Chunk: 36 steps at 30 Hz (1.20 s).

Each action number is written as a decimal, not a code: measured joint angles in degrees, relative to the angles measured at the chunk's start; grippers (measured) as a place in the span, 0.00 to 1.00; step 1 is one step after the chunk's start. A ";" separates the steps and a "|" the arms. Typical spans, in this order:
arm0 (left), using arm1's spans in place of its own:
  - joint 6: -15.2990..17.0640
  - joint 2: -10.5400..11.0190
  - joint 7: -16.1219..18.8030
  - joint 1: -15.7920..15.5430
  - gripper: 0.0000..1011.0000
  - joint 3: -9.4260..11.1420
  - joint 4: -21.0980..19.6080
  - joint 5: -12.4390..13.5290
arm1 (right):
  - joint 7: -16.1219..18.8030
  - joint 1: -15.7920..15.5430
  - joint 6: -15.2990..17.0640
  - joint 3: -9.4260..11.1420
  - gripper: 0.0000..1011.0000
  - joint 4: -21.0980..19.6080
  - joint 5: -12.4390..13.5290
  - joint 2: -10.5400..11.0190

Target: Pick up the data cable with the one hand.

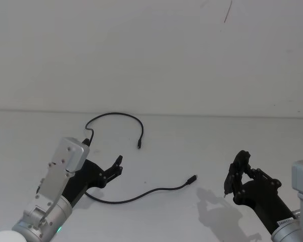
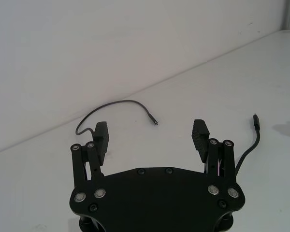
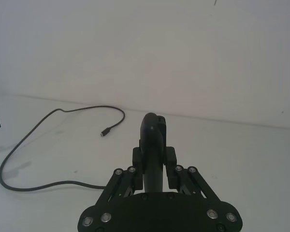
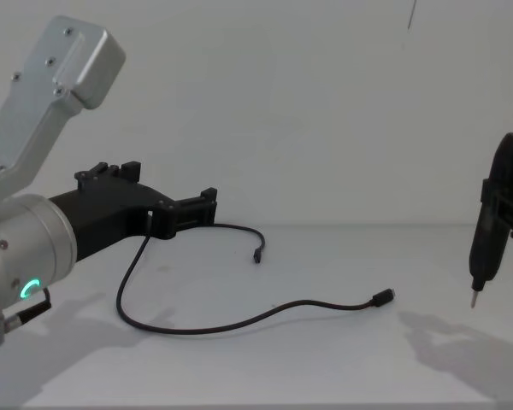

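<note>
White bench runs back to a plain white wall. Fingers of the left gripper stand wide apart with nothing between them, held off the surface on the robot's left, above the data cable. Behind them the silver left arm slopes back toward the body. The cable lies loose on the bench: one stretch passes beneath the gripper, arches toward the wall and ends in a plug just ahead of the fingers, and the other sweeps rightward to a plug near the bench's middle. Well apart on the right, the right gripper has its fingers closed on a black pen-shaped tool, metal tip pointing down, clear of the bench
</note>
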 joint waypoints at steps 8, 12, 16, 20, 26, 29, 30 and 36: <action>0.00 0.00 0.00 0.00 0.99 0.00 0.00 0.00 | 0.00 0.00 0.00 0.00 0.27 0.00 0.00 0.00; 0.00 0.00 0.00 0.00 0.99 0.00 0.00 0.00 | 0.00 0.00 0.00 0.00 0.27 0.00 0.00 0.00; 0.00 0.00 0.00 0.00 0.99 0.00 0.00 0.00 | 0.00 0.00 0.00 0.00 0.27 0.00 0.00 0.00; -0.07 0.03 -0.39 -0.12 0.99 0.03 0.06 -0.02 | 0.00 0.00 0.00 0.00 0.27 0.00 0.00 0.00; -0.42 0.53 -2.85 -0.79 0.99 0.34 0.62 -0.45 | 0.00 0.00 0.00 0.00 0.27 0.00 0.00 0.00; -0.66 0.92 -4.68 -1.33 0.99 0.61 1.11 -0.86 | 0.00 0.00 0.00 0.00 0.27 0.00 0.00 0.00; -0.75 1.01 -5.11 -1.48 0.99 0.68 1.24 -1.00 | 0.00 0.00 0.00 0.00 0.27 0.00 0.00 0.00; -1.24 1.82 -9.72 -2.89 0.99 1.43 2.55 -1.91 | 0.00 0.00 0.00 0.00 0.27 0.00 0.00 0.00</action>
